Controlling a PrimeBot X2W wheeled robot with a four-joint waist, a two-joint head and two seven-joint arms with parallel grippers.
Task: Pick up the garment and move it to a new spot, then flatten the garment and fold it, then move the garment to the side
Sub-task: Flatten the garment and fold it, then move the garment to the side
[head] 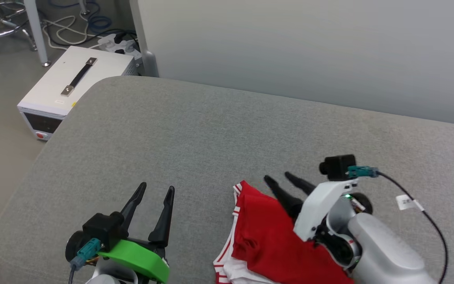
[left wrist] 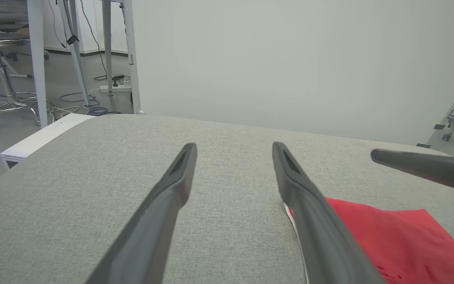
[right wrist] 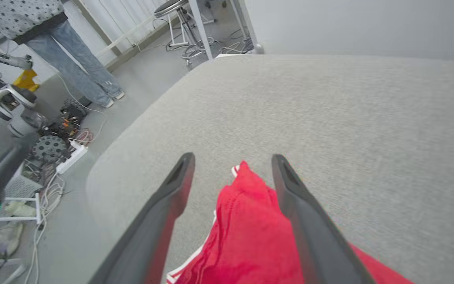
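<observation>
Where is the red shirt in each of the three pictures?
Head view: the garment lies at the bottom, right of centre.
Left wrist view: the garment is in the bottom right corner.
Right wrist view: the garment is at the bottom middle, under the open right gripper.
Shared landmark: the grey cushion that it lies on.

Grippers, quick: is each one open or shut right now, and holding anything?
Left gripper: open, holding nothing, beside the garment.
Right gripper: open, fingers over the garment, not clamped on it.
</observation>
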